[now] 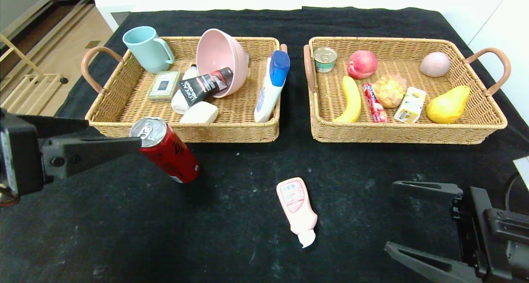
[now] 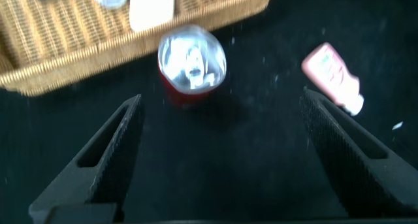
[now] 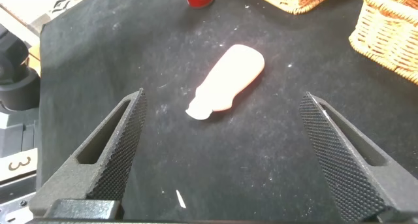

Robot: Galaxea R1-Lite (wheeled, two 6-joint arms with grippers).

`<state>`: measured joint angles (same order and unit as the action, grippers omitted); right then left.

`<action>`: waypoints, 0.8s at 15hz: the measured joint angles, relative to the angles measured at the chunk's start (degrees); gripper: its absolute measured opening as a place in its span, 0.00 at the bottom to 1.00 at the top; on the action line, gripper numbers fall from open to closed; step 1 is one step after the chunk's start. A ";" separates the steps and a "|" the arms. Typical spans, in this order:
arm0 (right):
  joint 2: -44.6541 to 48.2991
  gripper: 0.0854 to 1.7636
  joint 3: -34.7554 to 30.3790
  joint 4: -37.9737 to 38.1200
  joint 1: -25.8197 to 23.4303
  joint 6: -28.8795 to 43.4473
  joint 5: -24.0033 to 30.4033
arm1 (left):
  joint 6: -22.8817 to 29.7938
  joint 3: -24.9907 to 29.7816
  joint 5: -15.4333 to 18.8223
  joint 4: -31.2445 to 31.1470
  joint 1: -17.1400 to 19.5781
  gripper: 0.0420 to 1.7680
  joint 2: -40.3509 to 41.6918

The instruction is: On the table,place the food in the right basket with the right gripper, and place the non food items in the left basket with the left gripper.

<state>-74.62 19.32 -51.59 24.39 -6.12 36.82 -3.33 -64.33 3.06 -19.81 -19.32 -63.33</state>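
Observation:
A red drink can (image 1: 167, 151) (image 2: 191, 61) stands on the table (image 1: 231, 233) just in front of the left basket (image 1: 231, 132). My left gripper (image 2: 221, 96) (image 1: 111, 136) hovers open beside and above it, holding nothing. A pink squeeze bottle (image 1: 296, 206) (image 3: 232, 74) lies flat mid-table, cap toward me. My right gripper (image 1: 389, 216) (image 3: 223, 96) is open low at the right, facing that bottle. The left basket holds a white bottle with a blue cap (image 1: 270, 86) and a black tube (image 1: 204, 84). A pear (image 1: 448, 105) and a juice carton (image 1: 410, 105) lie in the right basket (image 1: 396, 132).
The left basket also holds a teal mug (image 1: 148, 49), a pink bowl (image 1: 219, 60) and a small box (image 1: 164, 84). The right basket also carries a banana (image 1: 351, 101), a peach (image 1: 362, 64), a tin (image 1: 325, 59) and a snack bar (image 1: 375, 103).

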 joint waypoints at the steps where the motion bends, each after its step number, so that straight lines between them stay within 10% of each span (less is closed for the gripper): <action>1: -0.05 0.97 -0.01 0.02 0.07 -0.05 0.00 | 0.00 2.04 -0.69 0.35 -0.10 0.96 0.96; 6: -0.38 0.97 -0.15 0.05 0.24 -0.07 0.00 | 0.38 12.54 -2.16 3.55 -0.88 0.96 3.27; 12: -0.85 0.97 -0.26 0.07 0.46 -0.11 0.00 | 0.13 26.90 -8.55 25.37 -1.82 0.97 1.71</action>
<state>-75.47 19.07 -51.52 24.86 -6.23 36.82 -3.19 -37.43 -5.49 5.56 -21.14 -61.62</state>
